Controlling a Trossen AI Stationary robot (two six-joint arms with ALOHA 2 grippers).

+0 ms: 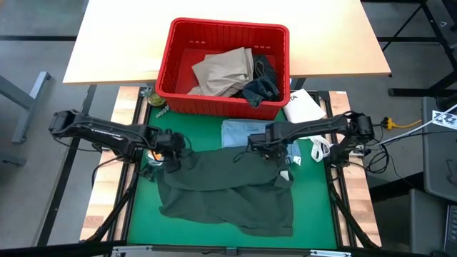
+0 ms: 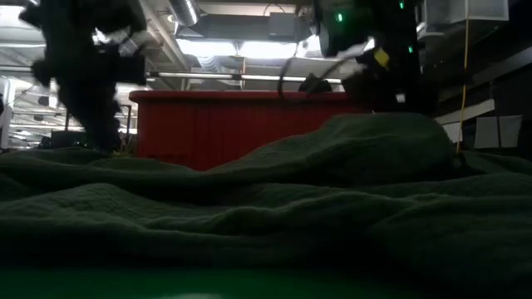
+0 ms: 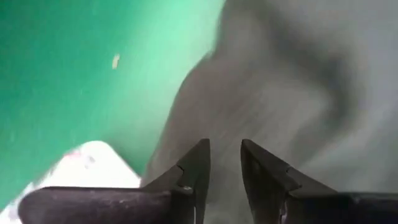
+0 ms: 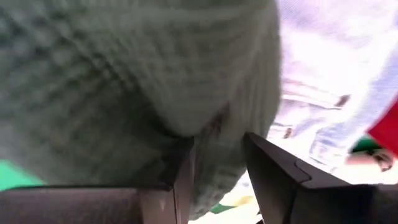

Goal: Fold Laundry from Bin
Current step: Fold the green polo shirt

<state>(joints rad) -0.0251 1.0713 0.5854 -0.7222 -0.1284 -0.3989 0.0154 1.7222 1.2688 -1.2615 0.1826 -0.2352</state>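
Note:
A dark green garment (image 1: 228, 189) lies spread and rumpled on the green mat (image 1: 143, 214). My left gripper (image 1: 170, 158) is over its far left corner. In the left wrist view the fingers (image 3: 224, 149) stand open just above the cloth's edge (image 3: 186, 124). My right gripper (image 1: 277, 153) is at the garment's far right corner, open and pointing down, where the cloth humps up (image 2: 386, 133). The red bin (image 1: 171, 64) stands beyond the mat. Tan trousers (image 1: 223, 71) and denim jeans (image 1: 263, 84) lie in it. My right gripper comes down from above onto a raised fold of the dark green garment (image 4: 205, 121) at its far right corner. The fold bulges up at the fingertips and lies against one finger (image 4: 183, 162). The rest lies on the mat. I cannot tell if it is pinched.
A folded light blue garment (image 1: 239, 132) lies on the mat between the bin and the green garment, close to my right gripper. A white packet (image 1: 303, 107) lies at the mat's far right corner. The bin's wall (image 2: 224, 124) closes the far side.

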